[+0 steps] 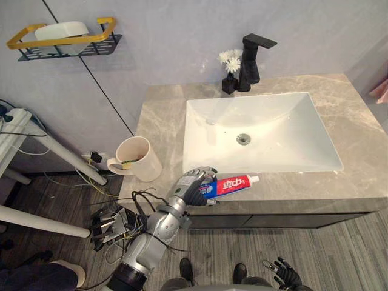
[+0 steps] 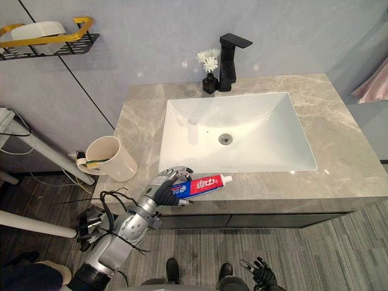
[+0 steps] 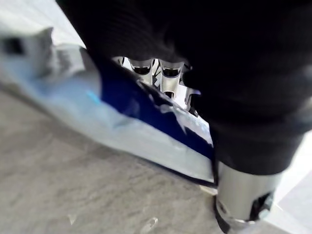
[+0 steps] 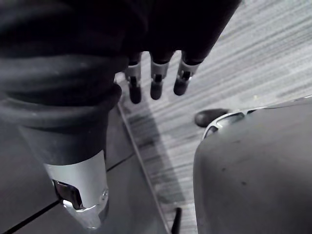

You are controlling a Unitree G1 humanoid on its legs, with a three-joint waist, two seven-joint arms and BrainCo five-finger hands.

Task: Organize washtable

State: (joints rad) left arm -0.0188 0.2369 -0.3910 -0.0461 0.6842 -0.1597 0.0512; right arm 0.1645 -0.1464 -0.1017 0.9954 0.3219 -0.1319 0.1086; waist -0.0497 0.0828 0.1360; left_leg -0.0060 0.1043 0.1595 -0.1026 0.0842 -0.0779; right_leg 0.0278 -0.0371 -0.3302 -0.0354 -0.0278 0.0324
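A red, white and blue toothpaste tube (image 1: 235, 183) lies along the front edge of the grey marble counter (image 1: 359, 151), just in front of the sink. My left hand (image 1: 191, 184) is at the tube's blue end, its fingers curled over it. In the left wrist view the fingers (image 3: 170, 78) sit behind the tube (image 3: 122, 112) and the thumb in front. A cream cup (image 1: 138, 159) with a toothbrush (image 1: 129, 162) inside stands at the counter's left front corner. My right hand (image 1: 286, 276) hangs low near the floor, its fingers (image 4: 156, 84) relaxed and holding nothing.
A white basin (image 1: 260, 130) fills the counter's middle. A black faucet (image 1: 251, 60) and a small black vase of white flowers (image 1: 230, 70) stand behind it. A yellow-railed wall shelf (image 1: 63, 43) holds a white dish (image 1: 60, 29). Bare counter lies right of the basin.
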